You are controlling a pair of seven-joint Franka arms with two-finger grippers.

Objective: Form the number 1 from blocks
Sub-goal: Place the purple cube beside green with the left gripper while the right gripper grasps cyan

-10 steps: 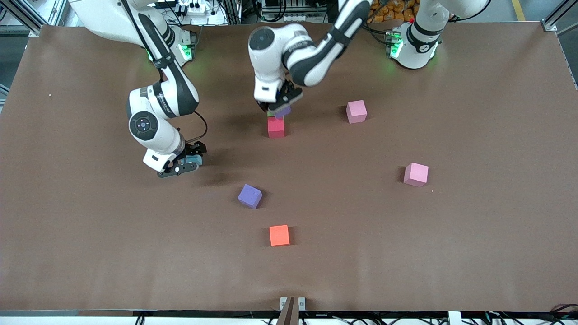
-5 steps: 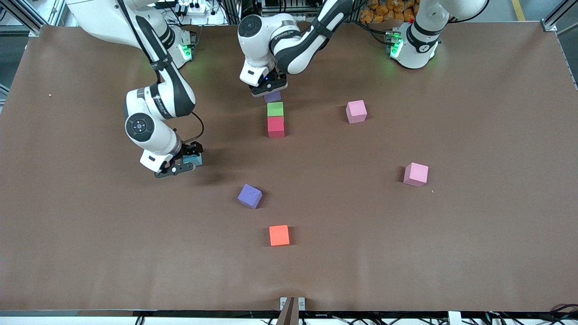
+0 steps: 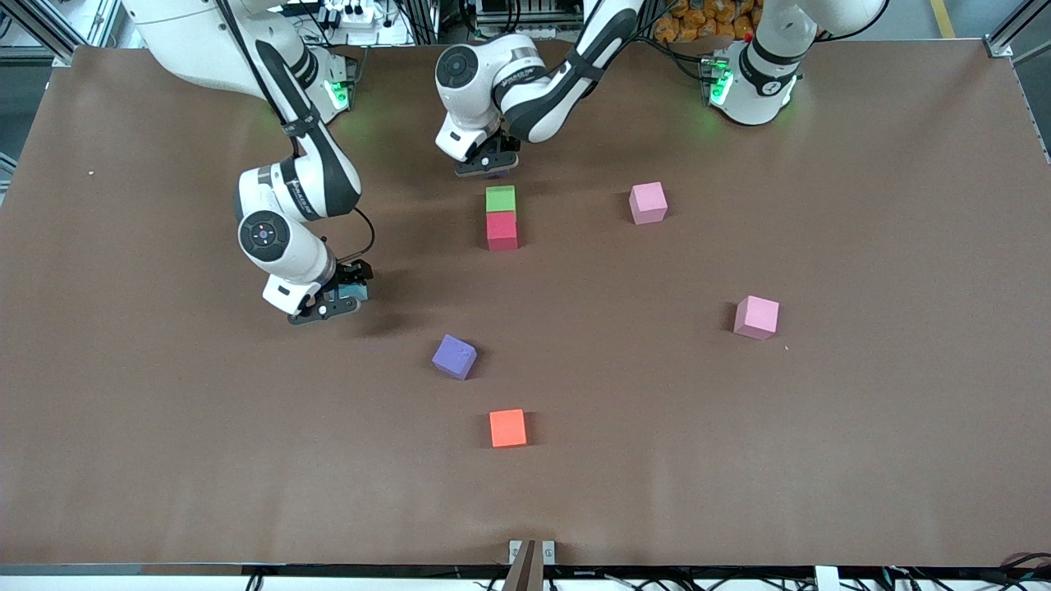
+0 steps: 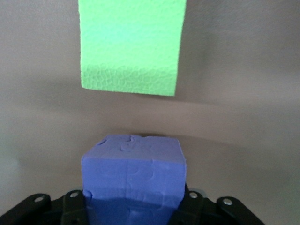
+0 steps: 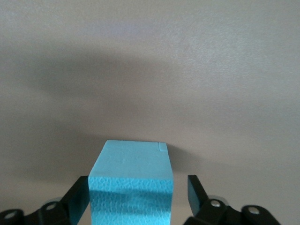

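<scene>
A green block (image 3: 500, 198) and a red block (image 3: 502, 231) touch in a short line, the red one nearer the camera. My left gripper (image 3: 486, 167) hangs low just past the green block (image 4: 131, 47), toward the arms' bases. This gripper (image 4: 133, 206) is shut on a purple block (image 4: 133, 176), with a gap between that block and the green one. My right gripper (image 3: 328, 302) straddles the light blue block (image 3: 355, 289) toward the right arm's end. In the right wrist view its fingers (image 5: 197, 187) stand open around the block (image 5: 131, 180), one apart from it.
Loose on the brown table (image 3: 862, 460) lie a second purple block (image 3: 454, 356), an orange block (image 3: 507, 428) nearest the camera, and two pink blocks (image 3: 648, 203) (image 3: 756, 317) toward the left arm's end.
My left gripper carried the purple block from over the red and green blocks toward the bases, uncovering the green one, then sank lower. My right gripper barely shifted at the light blue block.
</scene>
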